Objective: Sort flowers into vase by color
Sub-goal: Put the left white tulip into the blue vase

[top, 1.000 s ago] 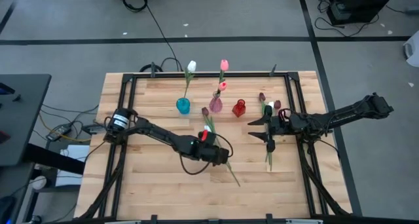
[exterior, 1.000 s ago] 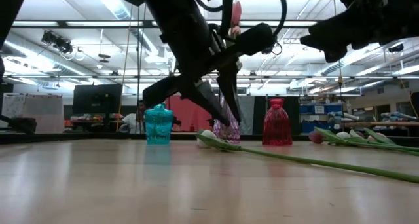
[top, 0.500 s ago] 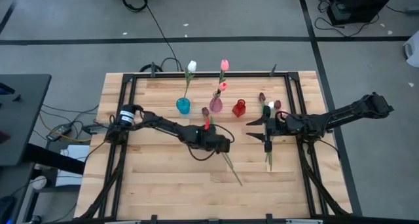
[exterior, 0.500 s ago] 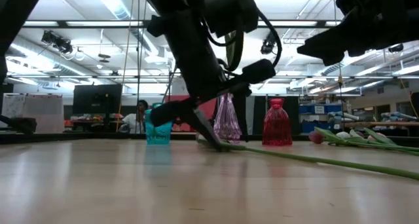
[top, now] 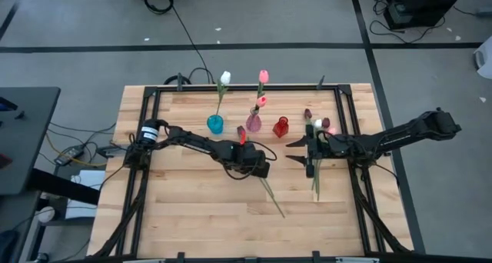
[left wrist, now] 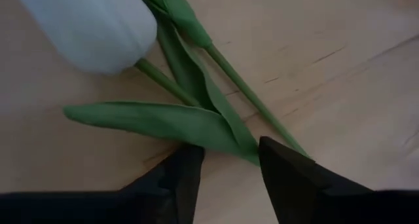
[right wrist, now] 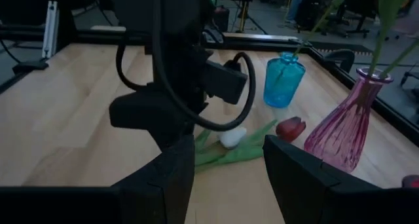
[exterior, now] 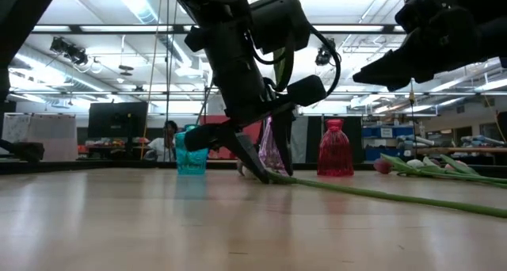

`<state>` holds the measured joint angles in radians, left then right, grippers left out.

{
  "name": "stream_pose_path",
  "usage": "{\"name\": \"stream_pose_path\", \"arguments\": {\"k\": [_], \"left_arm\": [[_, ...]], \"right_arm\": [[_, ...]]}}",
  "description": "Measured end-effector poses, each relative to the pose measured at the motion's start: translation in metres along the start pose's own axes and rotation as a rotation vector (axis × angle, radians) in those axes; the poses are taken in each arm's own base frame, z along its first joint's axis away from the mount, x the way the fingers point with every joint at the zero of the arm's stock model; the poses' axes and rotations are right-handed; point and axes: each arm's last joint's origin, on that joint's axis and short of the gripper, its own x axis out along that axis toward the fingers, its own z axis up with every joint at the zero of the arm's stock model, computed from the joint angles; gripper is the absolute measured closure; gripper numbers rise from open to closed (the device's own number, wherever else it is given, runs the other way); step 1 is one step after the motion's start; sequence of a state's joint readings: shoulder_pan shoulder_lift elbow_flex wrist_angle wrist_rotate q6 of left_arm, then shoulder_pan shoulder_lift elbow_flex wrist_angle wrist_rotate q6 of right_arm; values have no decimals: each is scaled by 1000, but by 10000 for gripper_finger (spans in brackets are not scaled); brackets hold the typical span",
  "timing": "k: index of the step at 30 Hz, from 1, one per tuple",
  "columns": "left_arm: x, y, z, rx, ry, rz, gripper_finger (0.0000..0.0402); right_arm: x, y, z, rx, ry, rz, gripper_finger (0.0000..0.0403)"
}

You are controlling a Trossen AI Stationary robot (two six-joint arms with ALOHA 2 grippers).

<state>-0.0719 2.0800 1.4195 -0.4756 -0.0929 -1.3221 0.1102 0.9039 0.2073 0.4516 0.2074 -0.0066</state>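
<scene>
My left gripper (top: 244, 150) is down at mid-table, fingers (left wrist: 288, 178) parted around a leaf of a white tulip (left wrist: 88, 24) lying flat on the wood; its stem (top: 270, 195) runs diagonally away from the vases toward the near edge. A dark red tulip (right wrist: 290, 128) lies beside it. My right gripper (top: 300, 151) hovers open near more flowers (top: 315, 151) lying lengthwise; their heads partly blur together.

Tabletop (top: 177, 209), near half: bare wood, open passage. Far half: blue vase (top: 215, 124), pink vase (top: 253, 123), red vase (top: 280, 127) in a row (narrow gaps). Centre: left claw (top: 243, 145) low over lying flowers (top: 265, 188). Right: right claw (top: 298, 150) above another flower bundle (top: 315, 178).
</scene>
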Motion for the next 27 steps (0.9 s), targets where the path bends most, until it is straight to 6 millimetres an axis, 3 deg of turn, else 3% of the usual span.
{"name": "stream_pose_path", "arguments": {"k": [11, 20, 27], "left_arm": [[1, 1, 0, 8, -17, 5, 291], [-8, -8, 4, 99, -38, 28, 392], [-28, -24, 10, 183, -46, 55, 398]], "right_arm": [[3, 2, 3, 15, -44, 63, 209], [3, 2, 3, 15, -42, 69, 209], [3, 2, 2, 22, -38, 69, 209]]}}
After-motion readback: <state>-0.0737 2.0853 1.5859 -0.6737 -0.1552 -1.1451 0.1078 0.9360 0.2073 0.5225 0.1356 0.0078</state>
